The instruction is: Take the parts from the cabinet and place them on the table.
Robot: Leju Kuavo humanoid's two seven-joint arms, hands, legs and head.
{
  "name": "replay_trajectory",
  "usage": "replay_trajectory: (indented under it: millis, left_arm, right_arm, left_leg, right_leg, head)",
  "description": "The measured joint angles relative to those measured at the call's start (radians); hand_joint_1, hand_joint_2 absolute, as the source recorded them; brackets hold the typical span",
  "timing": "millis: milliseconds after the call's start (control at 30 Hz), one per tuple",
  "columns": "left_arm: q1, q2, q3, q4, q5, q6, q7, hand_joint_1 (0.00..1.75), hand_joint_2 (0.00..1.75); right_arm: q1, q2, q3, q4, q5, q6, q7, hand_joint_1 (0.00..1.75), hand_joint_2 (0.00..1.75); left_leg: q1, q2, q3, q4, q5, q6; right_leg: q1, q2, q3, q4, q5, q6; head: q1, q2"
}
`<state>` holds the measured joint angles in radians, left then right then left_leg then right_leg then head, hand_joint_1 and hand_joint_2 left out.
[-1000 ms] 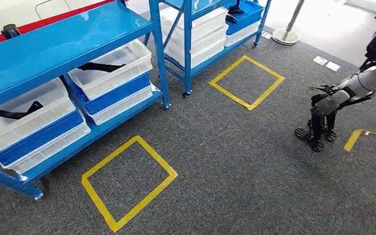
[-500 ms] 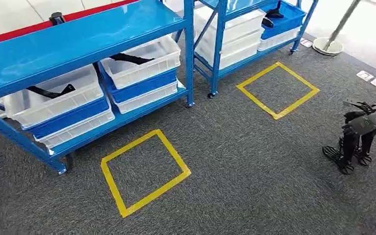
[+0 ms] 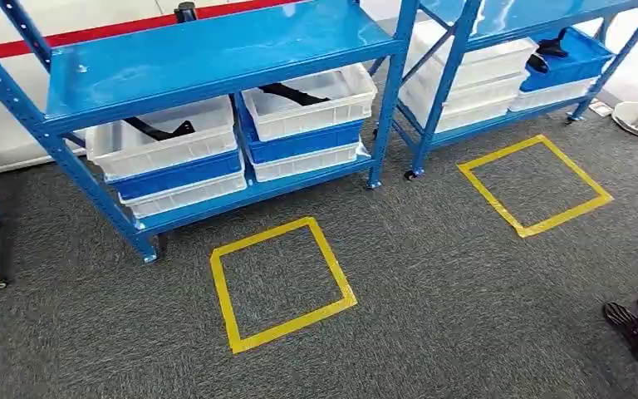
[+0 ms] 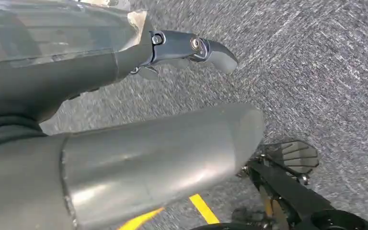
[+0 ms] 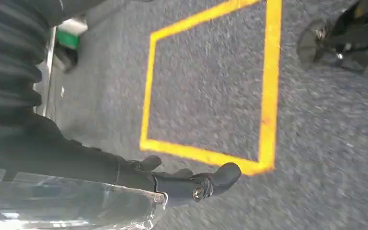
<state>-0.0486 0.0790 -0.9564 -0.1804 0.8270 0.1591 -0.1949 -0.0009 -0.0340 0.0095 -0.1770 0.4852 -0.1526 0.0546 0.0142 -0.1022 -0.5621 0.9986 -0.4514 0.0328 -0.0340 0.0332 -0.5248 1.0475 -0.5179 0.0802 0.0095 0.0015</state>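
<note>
— Fingers [image 4: 215,52] of the left hand [image 4: 163,143] lie out straight, well apart from the thick grey thumb, with nothing between them. The hand hangs over grey carpet [image 4: 316,72].

— And the right hand [image 5: 172,179]?

— Same story: its dark fingers [image 5: 223,175] are stretched out loosely and hold nothing, above the corner of a yellow tape square [image 5: 263,96].

— Where are the parts?

— In the cabinet [image 3: 216,50], the blue rack straight ahead. One black part [image 3: 158,129] lies in the left white bin [image 3: 166,154] on the lower shelf; another black part [image 3: 295,91] lies in the white bin beside it [image 3: 316,116]. Each white bin sits on a blue bin, with another white one beneath.

— Anything further out?

— A second blue rack [image 3: 457,66] stands just to the right, and a third black part [image 3: 548,48] sits in its blue bin [image 3: 573,62]. From the head view, one tape square [image 3: 281,284] is on the carpet in front of the cabinet and another [image 3: 534,184] in front of the second rack. Both hands are well apart from the shelves.
</note>
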Motion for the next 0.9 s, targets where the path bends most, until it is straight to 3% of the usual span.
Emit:
replay_trajectory:
  millis: [33,67,100,133,167,200,233,267,333,367,400,433,500,533,567,600,633,700,733,800,833,867,900]
  left_arm:
    - [0.000,0.000,0.000,0.000,0.000,0.000,0.000,0.00,0.00]
    - [-0.001,0.001,0.000,0.000,0.000,0.001,0.000,0.00,0.00]
    - [0.001,0.002,0.000,0.000,0.000,0.001,0.000,0.00,0.00]
    - [0.003,0.002,0.000,0.000,0.000,0.001,0.001,0.00,0.00]
    - [0.005,0.002,0.000,0.000,0.000,0.001,0.003,0.00,0.00]
    - [0.006,0.001,0.000,0.000,0.001,0.001,0.008,0.00,0.00]
    - [0.008,-0.001,0.000,0.000,0.002,0.002,0.011,0.00,0.00]
    - [0.006,0.000,0.000,0.000,0.002,0.003,0.011,0.00,0.00]
    - [0.003,0.000,0.000,0.000,0.003,0.005,0.011,0.00,0.00]
    - [0.004,0.000,0.000,0.000,0.003,0.005,0.011,0.00,0.00]
    - [0.005,-0.001,0.000,0.000,0.003,0.006,0.012,0.00,0.00]
    - [0.006,-0.001,0.000,0.000,0.003,0.008,0.012,0.00,0.00]
    - [0.006,0.000,0.000,0.000,0.002,0.011,0.012,0.00,0.00]
    - [0.004,0.000,0.000,0.000,0.002,0.012,0.012,0.00,0.00]
    - [0.002,0.002,0.000,0.000,0.002,0.012,0.013,0.00,0.00]
    - [0.001,0.001,0.000,0.000,0.002,0.013,0.013,0.00,0.00]
    - [0.002,-0.001,0.000,0.000,0.002,0.013,0.013,0.00,0.00]
    - [0.002,-0.001,0.000,0.000,0.002,0.016,0.013,0.00,0.00]
    - [0.002,0.002,0.000,0.000,0.002,0.018,0.013,0.00,0.00]
    - [0.002,0.003,0.000,0.000,0.002,0.020,0.013,0.00,0.00]
    - [0.002,0.003,0.000,0.000,0.002,0.020,0.013,0.00,0.00]
    - [0.003,0.002,0.000,0.000,0.002,0.021,0.014,0.00,0.00]
    - [0.002,0.002,0.000,0.000,0.002,0.021,0.014,0.00,0.00]
  right_arm:
    - [0.002,0.000,0.000,0.001,0.000,0.000,0.000,0.00,1.75]
    - [0.000,0.001,0.000,0.002,0.000,0.000,0.000,0.00,1.75]
    - [-0.005,0.001,0.001,0.002,0.002,0.000,0.000,0.00,1.75]
    - [-0.008,0.001,0.001,0.002,0.003,0.000,0.001,0.00,0.00]
    - [-0.008,0.001,0.002,0.002,0.003,-0.002,0.001,0.00,0.00]
    - [-0.007,0.001,0.003,0.002,0.004,-0.007,0.000,0.00,0.00]
    - [-0.007,-0.001,0.004,0.002,0.006,-0.011,0.001,0.00,0.00]
    - [-0.006,0.000,0.005,0.002,0.006,-0.016,0.000,0.00,0.00]
    - [-0.001,-0.001,0.006,0.002,0.006,-0.018,-0.005,0.00,0.00]
    - [0.000,-0.002,0.006,0.002,0.006,-0.019,-0.007,0.00,0.00]
    - [0.000,-0.002,0.006,0.002,0.006,-0.019,-0.008,0.00,0.00]
    - [-0.001,-0.002,0.006,0.002,0.006,-0.019,-0.008,0.00,0.00]
    - [-0.004,-0.001,0.006,0.002,0.006,-0.019,-0.010,0.00,0.00]
    - [-0.005,-0.001,0.006,0.002,0.006,-0.018,-0.010,0.00,0.00]
    - [-0.005,-0.001,0.006,0.002,0.005,-0.019,-0.010,0.00,0.00]
    - [-0.005,-0.002,0.006,0.002,0.005,-0.019,-0.010,0.00,0.00]
    - [-0.004,-0.005,0.006,0.002,0.005,-0.019,-0.010,0.00,0.00]
    - [-0.004,-0.004,0.006,0.002,0.004,-0.019,-0.010,0.00,0.00]
    - [-0.005,-0.002,0.006,0.002,0.004,-0.019,-0.011,0.00,0.00]
    - [-0.006,-0.001,0.006,0.002,0.003,-0.019,-0.013,0.00,0.00]
    - [-0.006,-0.002,0.006,0.001,0.002,-0.019,-0.015,0.00,0.00]
    - [-0.005,-0.002,0.006,0.001,0.000,-0.019,-0.017,0.00,0.00]
    - [-0.005,-0.002,0.006,0.001,-0.001,-0.019,-0.018,0.00,0.00]
  left_leg:
    - [-0.003,-0.010,-0.005,0.007,-0.003,-0.008]
    - [-0.006,-0.019,-0.010,0.012,-0.004,-0.015]
    - [-0.006,-0.025,-0.013,0.007,-0.001,-0.020]
    - [-0.002,-0.032,-0.016,0.003,0.002,-0.026]
    - [0.000,-0.043,-0.017,0.003,0.005,-0.033]
    - [0.005,-0.029,-0.020,0.010,0.001,-0.035]
    - [-0.003,0.039,-0.034,0.040,-0.022,-0.038]
    - [-0.002,0.077,-0.063,0.104,-0.064,-0.042]
    - [0.000,0.096,-0.139,0.264,-0.140,-0.046]
    - [0.000,0.098,-0.168,0.321,-0.153,-0.048]
    - [0.001,0.099,-0.167,0.321,-0.140,-0.047]
    - [0.002,0.100,-0.143,0.275,-0.107,-0.045]
    - [0.002,0.104,-0.055,0.117,-0.033,-0.039]
    - [0.001,0.117,-0.006,0.027,-0.016,-0.031]
    - [-0.005,0.116,-0.004,0.019,-0.022,-0.030]
    - [-0.006,0.113,-0.005,0.018,-0.019,-0.028]
    - [-0.004,0.112,-0.005,0.015,-0.016,-0.035]
    - [-0.013,0.109,-0.006,0.018,-0.017,-0.031]
    - [-0.022,0.107,-0.009,0.021,-0.024,-0.015]
    - [-0.025,0.103,-0.011,0.015,-0.023,0.000]
    - [-0.011,0.102,0.003,-0.004,-0.010,0.012]
    - [-0.012,0.102,0.011,-0.011,-0.010,0.015]
    - [-0.011,0.101,0.011,-0.011,-0.010,0.019]
  right_leg:
    - [-0.004,0.045,0.012,-0.037,0.001,-0.003]
    - [0.000,0.031,0.008,-0.042,0.005,-0.019]
    - [0.004,0.021,0.007,-0.038,0.006,-0.028]
    - [0.009,0.014,0.008,-0.036,0.005,-0.036]
    - [0.008,0.002,0.016,-0.039,0.009,-0.045]
    - [-0.005,-0.007,0.017,-0.044,0.014,-0.054]
    - [-0.001,-0.013,0.017,-0.044,0.015,-0.057]
    - [0.001,-0.022,0.016,-0.044,0.015,-0.069]
    - [0.008,-0.041,0.014,-0.044,0.014,-0.072]
    - [0.009,-0.050,0.013,-0.043,0.013,-0.073]
    - [0.009,-0.055,0.013,-0.043,0.013,-0.073]
    - [0.010,-0.059,0.014,-0.043,0.013,-0.073]
    - [0.010,-0.063,0.018,-0.043,0.012,-0.072]
    - [0.012,-0.064,0.020,-0.043,0.010,-0.069]
    - [0.025,-0.065,0.018,-0.041,0.006,-0.061]
    - [0.024,-0.067,0.015,-0.041,0.005,-0.060]
    - [0.029,-0.067,0.010,-0.038,-0.002,-0.069]
    - [0.028,-0.068,0.012,-0.045,0.004,-0.058]
    - [0.016,-0.069,0.019,-0.052,0.009,-0.043]
    - [0.015,-0.073,0.024,-0.058,0.010,-0.031]
    - [0.021,-0.074,0.021,-0.055,0.006,-0.026]
    - [0.014,-0.061,0.013,-0.027,-0.006,-0.027]
    - [0.017,-0.049,-0.020,0.036,-0.035,-0.034]
  head:
    - [0.002,0.000]
    - [0.003,0.000]
    - [-0.001,0.000]
    - [-0.004,0.000]
    - [-0.002,0.000]
    - [-0.003,0.000]
    - [-0.008,0.000]
    - [-0.014,0.000]
    - [-0.013,0.000]
    - [-0.013,0.000]
    - [-0.012,0.000]
    - [-0.013,0.000]
    - [-0.013,0.000]
    - [-0.013,0.000]
    - [-0.011,0.000]
    - [-0.011,0.000]
    - [-0.011,0.000]
    - [-0.010,0.000]
    - [-0.011,0.000]
    - [-0.012,0.000]
    - [-0.012,0.000]
    - [-0.009,0.000]
    - [-0.007,0.000]
